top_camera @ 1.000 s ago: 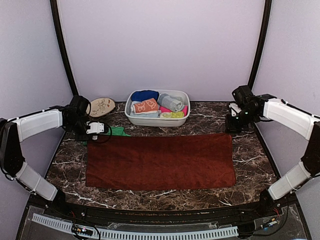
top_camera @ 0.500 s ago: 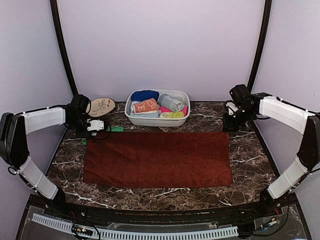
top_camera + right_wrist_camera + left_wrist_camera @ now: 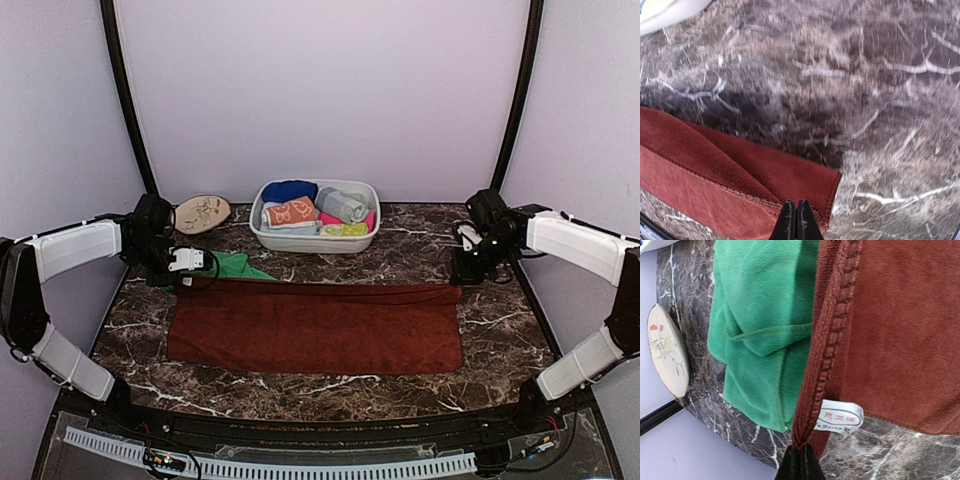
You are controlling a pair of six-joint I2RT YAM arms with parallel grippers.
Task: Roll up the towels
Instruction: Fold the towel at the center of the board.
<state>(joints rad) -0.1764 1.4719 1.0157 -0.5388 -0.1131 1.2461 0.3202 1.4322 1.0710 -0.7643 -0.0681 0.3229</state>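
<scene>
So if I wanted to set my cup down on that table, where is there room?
Bare marble runs along the front, between the rust-brown towel and the table's near edge, and at the back right between the basin and the right gripper. The back left is crowded: left gripper, green towel, oval plaque.

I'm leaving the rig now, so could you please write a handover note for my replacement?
The left gripper has its jaws shut on the far left corner of the rust-brown towel; the right gripper on the far right corner. That towel lies flat, not yet rolled. The green towel lies bunched beyond it, unrolled. The orange towel sits in the basin. To do: roll brown, then green.
</scene>
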